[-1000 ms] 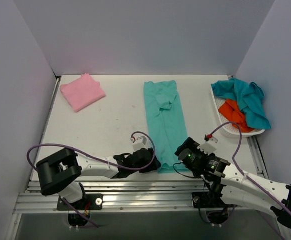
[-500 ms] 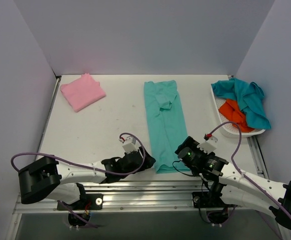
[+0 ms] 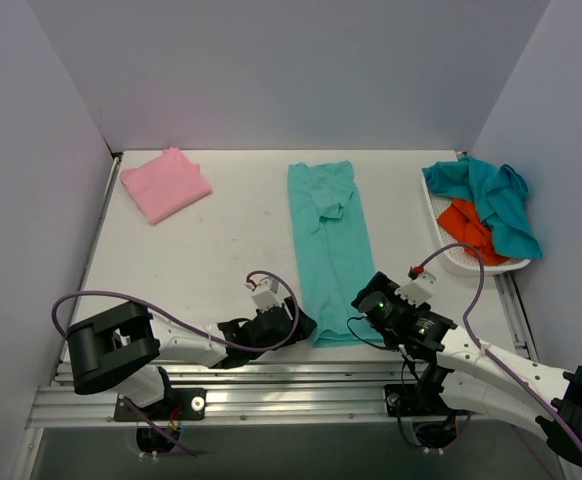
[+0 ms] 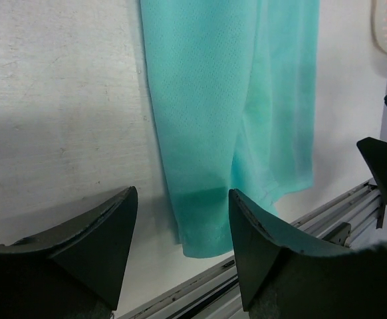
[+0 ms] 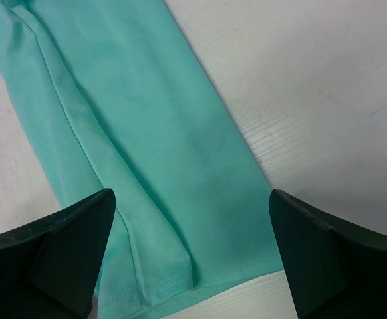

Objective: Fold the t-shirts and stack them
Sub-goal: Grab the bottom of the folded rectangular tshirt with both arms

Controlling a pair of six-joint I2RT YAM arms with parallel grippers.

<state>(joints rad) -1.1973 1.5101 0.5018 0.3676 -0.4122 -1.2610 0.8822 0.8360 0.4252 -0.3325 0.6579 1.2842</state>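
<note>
A light sea-green t-shirt [image 3: 329,240] lies flat in a long narrow strip down the middle of the table, sleeves folded in. Its near hem shows in the left wrist view [image 4: 227,133] and the right wrist view [image 5: 140,153]. My left gripper [image 3: 306,326] is open and empty, low at the hem's left corner. My right gripper [image 3: 359,303] is open and empty, at the hem's right corner, its jaws wide over the cloth. A folded pink t-shirt [image 3: 165,184] lies at the far left. Dark teal [image 3: 491,198] and orange [image 3: 468,227] t-shirts lie crumpled in a basket.
A white basket [image 3: 449,256] holds the crumpled shirts at the right edge. The metal rail [image 3: 271,385] runs along the near table edge just below both grippers. Grey walls close in the left, back and right sides.
My left gripper drew back to the left half a second ago and has come back right towards the hem's left corner. My right gripper has barely moved.
</note>
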